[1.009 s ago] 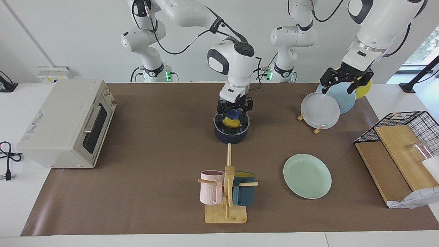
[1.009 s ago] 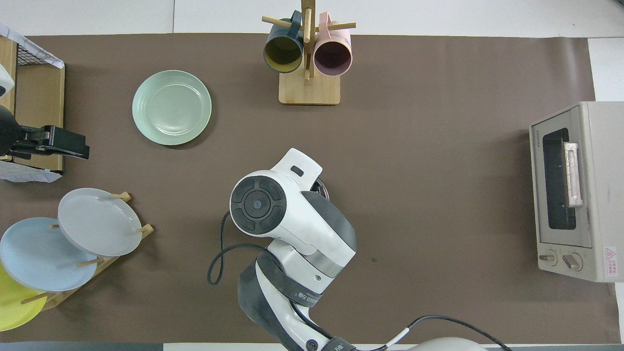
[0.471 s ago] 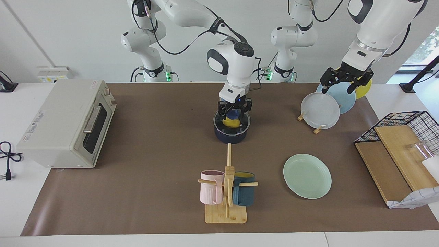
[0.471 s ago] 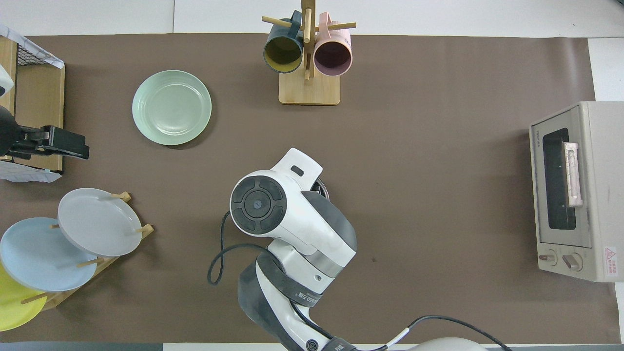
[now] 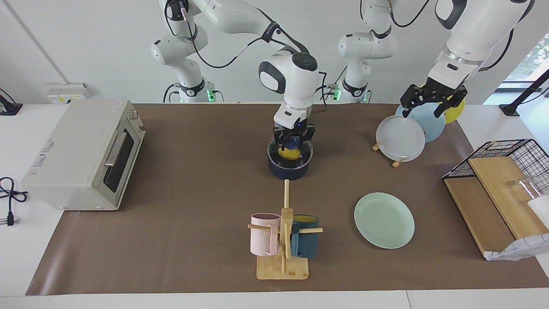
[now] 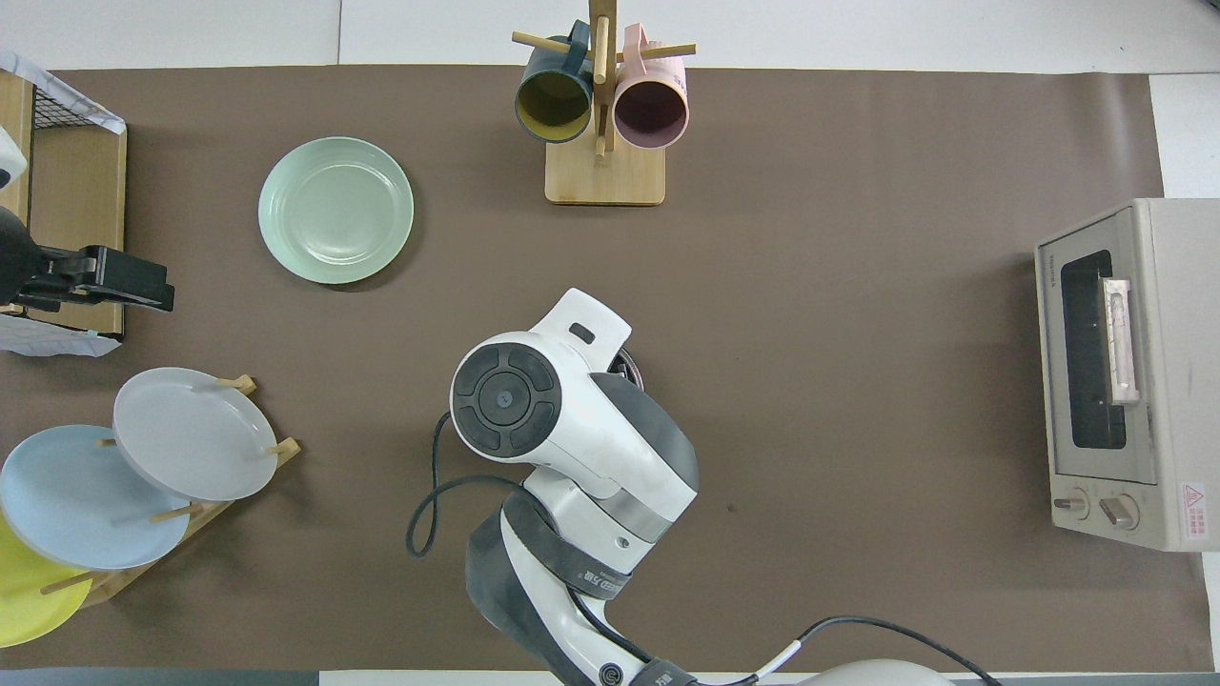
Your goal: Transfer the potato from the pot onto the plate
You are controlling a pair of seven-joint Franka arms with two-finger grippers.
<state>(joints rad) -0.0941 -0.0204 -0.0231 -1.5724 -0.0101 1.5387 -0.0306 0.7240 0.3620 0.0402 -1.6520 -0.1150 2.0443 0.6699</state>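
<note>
The navy pot point(image 5: 289, 170) stands mid-table, nearer to the robots than the mug tree. The yellow potato point(image 5: 289, 153) lies inside it. My right gripper point(image 5: 294, 143) points down at the pot's mouth, right over the potato and around its top. In the overhead view the right arm hides the potato and all of the pot but a sliver of rim point(image 6: 630, 367). The mint-green plate point(image 5: 384, 220) point(image 6: 335, 210) lies empty toward the left arm's end. My left gripper point(image 5: 433, 103) point(image 6: 143, 291) waits open near the plate rack.
A toaster oven point(image 5: 81, 154) stands at the right arm's end. A wooden mug tree point(image 5: 284, 240) holds a pink and a teal mug. A rack point(image 5: 401, 139) holds grey-white, light blue and yellow plates. A wire basket with wooden boards point(image 5: 493, 171) is beside the plate.
My right gripper has shifted down very slightly at the pot. The potato stays in the pot. The left arm has not moved.
</note>
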